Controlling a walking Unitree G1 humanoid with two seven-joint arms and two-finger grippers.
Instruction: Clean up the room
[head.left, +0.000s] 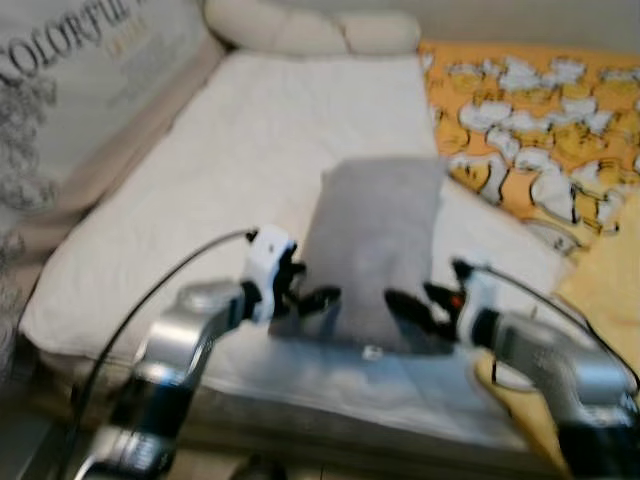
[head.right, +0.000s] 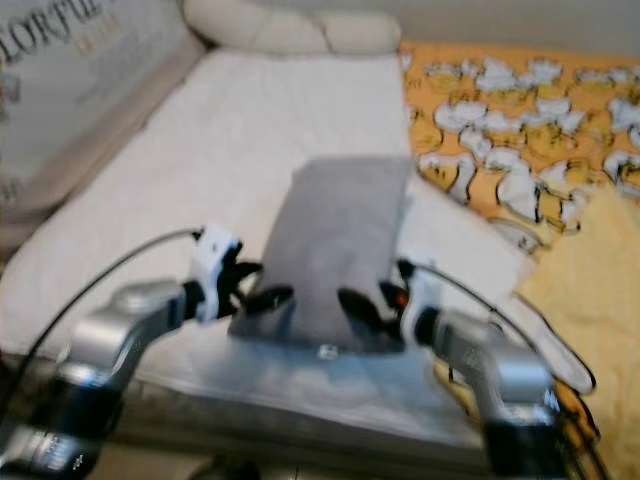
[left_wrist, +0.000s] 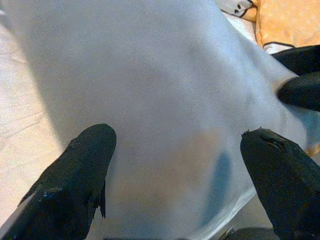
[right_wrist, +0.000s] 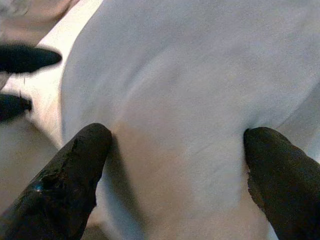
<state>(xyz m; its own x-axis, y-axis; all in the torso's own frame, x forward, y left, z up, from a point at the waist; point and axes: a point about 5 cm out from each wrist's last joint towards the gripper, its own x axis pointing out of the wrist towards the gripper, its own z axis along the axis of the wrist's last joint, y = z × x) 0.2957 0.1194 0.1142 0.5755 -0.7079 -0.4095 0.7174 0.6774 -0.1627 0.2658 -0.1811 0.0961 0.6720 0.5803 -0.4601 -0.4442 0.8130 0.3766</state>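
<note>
A grey pillow (head.left: 375, 240) lies flat near the front edge of the white bed (head.left: 230, 170). My left gripper (head.left: 312, 298) is at its lower left side and my right gripper (head.left: 408, 304) at its lower right side. In the left wrist view the black fingers (left_wrist: 80, 170) are spread wide against the grey fabric (left_wrist: 165, 90). The right wrist view has that gripper's fingers (right_wrist: 70, 175) spread the same way, one tip denting the pillow (right_wrist: 200, 75). Both grippers are open.
Cream pillows (head.left: 310, 30) lie at the head of the bed. An orange patterned blanket (head.left: 540, 120) covers the right side, with a yellow cloth (head.left: 610, 290) nearer me. A printed cushion (head.left: 80, 80) lines the left side. The bed's front edge (head.left: 350, 400) is just below my arms.
</note>
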